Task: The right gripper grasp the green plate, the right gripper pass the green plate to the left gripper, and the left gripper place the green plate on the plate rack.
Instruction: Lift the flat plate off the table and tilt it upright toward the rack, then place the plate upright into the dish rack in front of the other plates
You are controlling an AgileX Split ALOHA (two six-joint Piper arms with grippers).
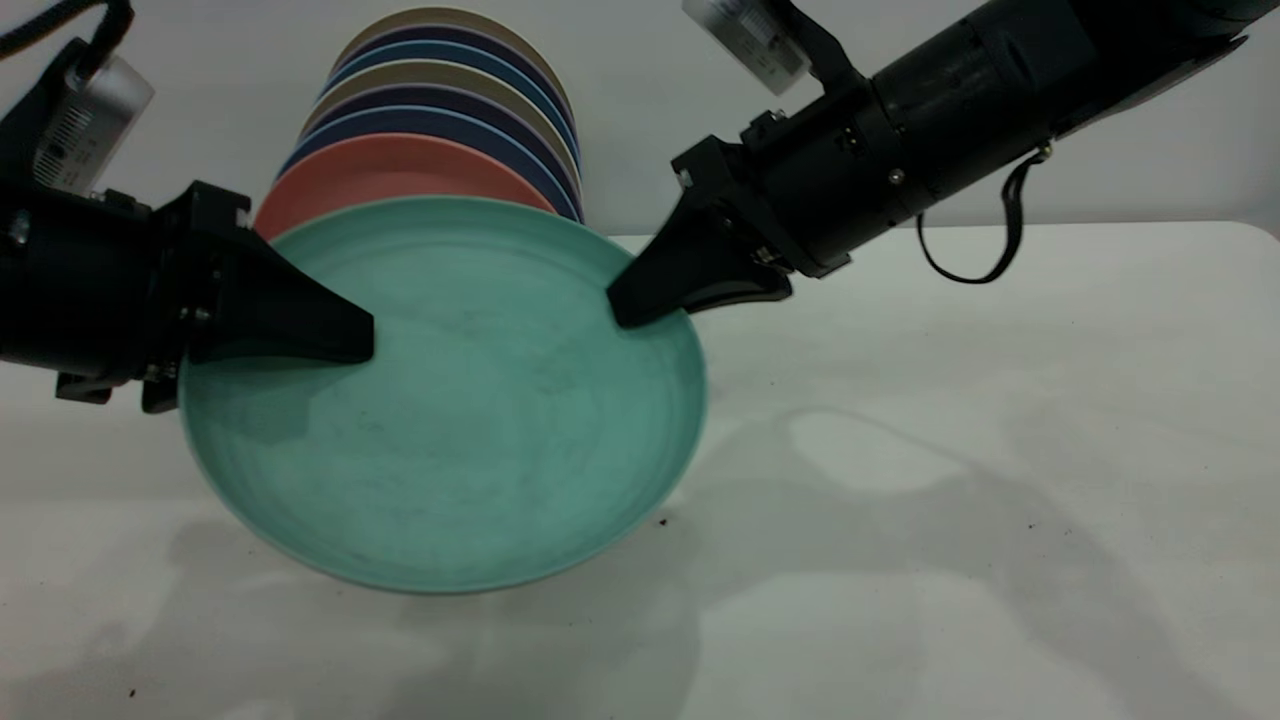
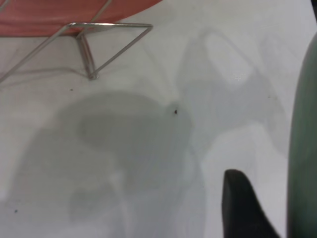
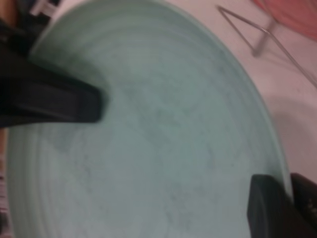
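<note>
Teal plate: the green plate point(image 1: 450, 420) hangs tilted above the white table point(image 1: 1000, 480), held by my right fingers.
Left grip: my left gripper point(image 1: 340, 335) is closing on the plate's rim at the side away from my right gripper, one finger lying across its face.
Right grip: my right gripper point(image 1: 640, 300) pinches the opposite upper rim, fingers closed on it.
Rack: the plate rack point(image 2: 94, 47) stands behind the plate, beyond my fingertips, holding a pink plate point(image 1: 390, 175) in front of darker plates point(image 1: 450, 100).
</note>
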